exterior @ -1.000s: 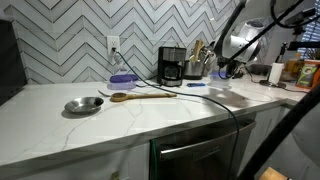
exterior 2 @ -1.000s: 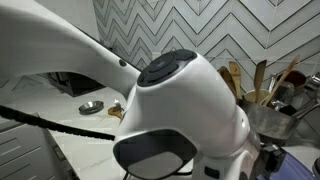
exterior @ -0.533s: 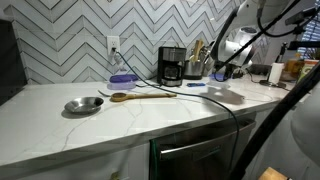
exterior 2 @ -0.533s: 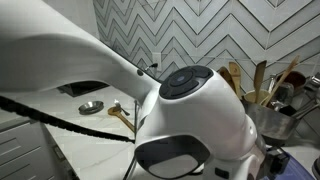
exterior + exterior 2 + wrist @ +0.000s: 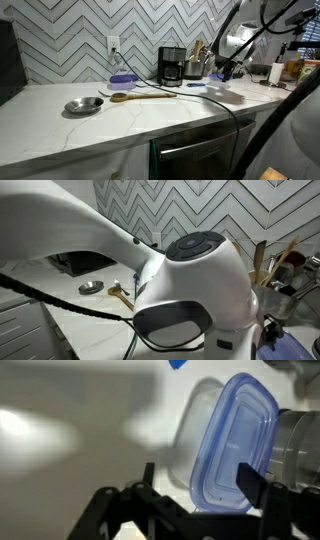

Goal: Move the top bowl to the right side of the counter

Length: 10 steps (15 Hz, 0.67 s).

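A: Jaws?

B: The gripper (image 5: 198,475) has its jaws spread apart, not squeezing anything I can see. The top bowl (image 5: 235,430) sits btwn them, closer to one jaw.

A: Done then?

B: Prob nearly. Bowl's well away from the darker bowl (image 5: 122,78) by the coffee maker (image 5: 172,65), over at the right end of the counter (image 5: 150,115). Left: back off.

A: Hard to see?

B: Can't tell if it rests on the counter, wrist view's blurry. In an exterior view the arm (image 5: 190,290) blocks nearly everything.
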Each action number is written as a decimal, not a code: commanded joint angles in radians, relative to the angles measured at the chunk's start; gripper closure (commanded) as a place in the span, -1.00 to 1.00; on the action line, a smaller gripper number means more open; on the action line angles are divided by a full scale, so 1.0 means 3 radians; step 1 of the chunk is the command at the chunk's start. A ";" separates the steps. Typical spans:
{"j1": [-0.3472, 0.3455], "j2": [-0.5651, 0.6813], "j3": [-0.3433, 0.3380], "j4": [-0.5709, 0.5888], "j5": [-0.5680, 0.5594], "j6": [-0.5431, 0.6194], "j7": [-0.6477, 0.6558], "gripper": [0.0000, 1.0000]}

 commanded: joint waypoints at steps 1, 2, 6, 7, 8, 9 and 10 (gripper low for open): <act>0.0018 -0.0533 -0.0008 -0.0380 -0.0057 -0.0158 -0.0488 -1.00; 0.0005 -0.0660 0.0013 -0.0447 -0.0031 -0.0218 -0.0695 -1.00; 0.0032 -0.1042 -0.0012 -0.0613 -0.0022 -0.0750 -0.1353 -1.00; 0.0041 -0.1122 -0.0021 -0.0647 -0.0056 -0.0884 -0.1478 -1.00; 0.0052 -0.1211 -0.0022 -0.0693 -0.0113 -0.0994 -0.1590 -1.00; 0.0059 -0.1283 -0.0015 -0.0739 -0.0210 -0.1073 -0.1679 -1.00; 0.0067 -0.1356 0.0001 -0.0782 -0.0305 -0.1133 -0.1758 -1.00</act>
